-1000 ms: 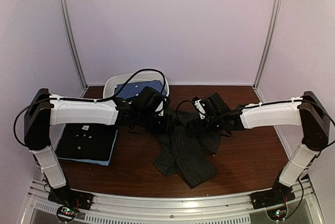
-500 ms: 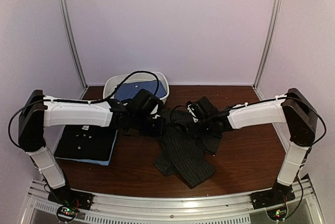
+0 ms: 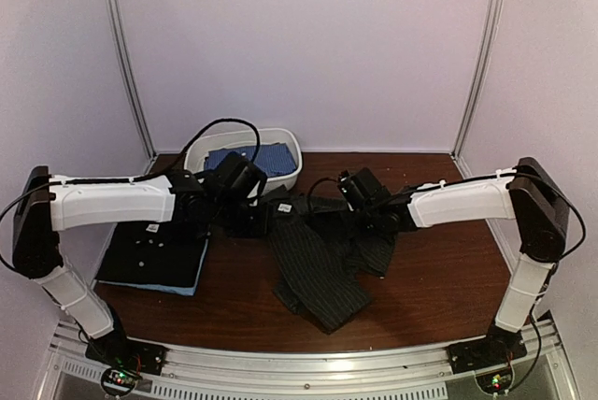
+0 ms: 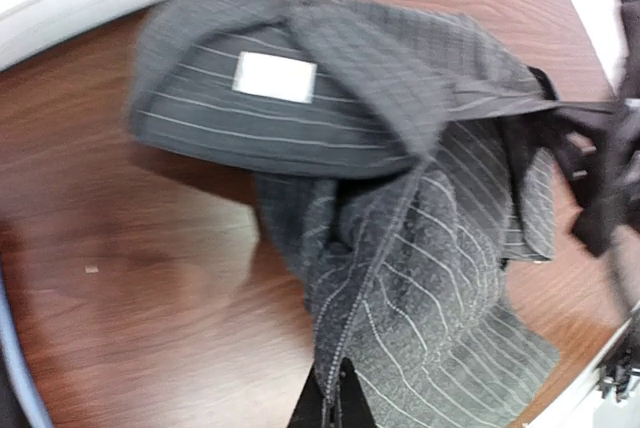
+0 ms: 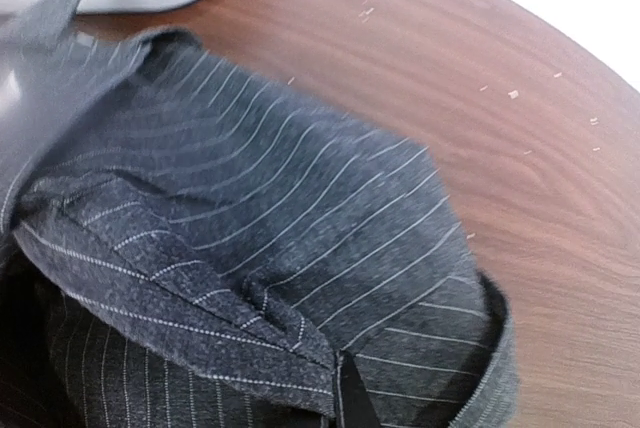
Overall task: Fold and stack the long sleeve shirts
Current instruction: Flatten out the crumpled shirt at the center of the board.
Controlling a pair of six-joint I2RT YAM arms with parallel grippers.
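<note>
Near edge: the charcoal pinstriped shirt [image 3: 318, 269] lies crumpled mid-table [image 3: 448, 269], its lower end reaching towards my bases. To my near left sits a folded stack: black shirt [image 3: 149, 246] with white buttons on top, light blue shirt [image 3: 190, 288] showing as an edge beneath.

Mid-table: my left pincer [image 3: 250, 221] is clamped on a fold of the pinstriped cloth. The left wrist view shows the fingertips [image 4: 335, 403] pinched tight on a seam, with the collar and its white label [image 4: 274, 77] beyond. My right pincer [image 3: 363, 218] is closed on the shirt's opposite side. In the right wrist view a thick folded edge runs straight into the shut tips [image 5: 345, 398].

Far: a white oval tub [image 3: 199, 150] at the back left holds a blue shirt [image 3: 262, 159], lying flat inside.

Change over the last second: the right pincer stood wide open and has snapped shut on the cloth. My left arm has drawn back leftward, uncovering more of the tub. The pinstriped heap has shifted slightly left with it.
</note>
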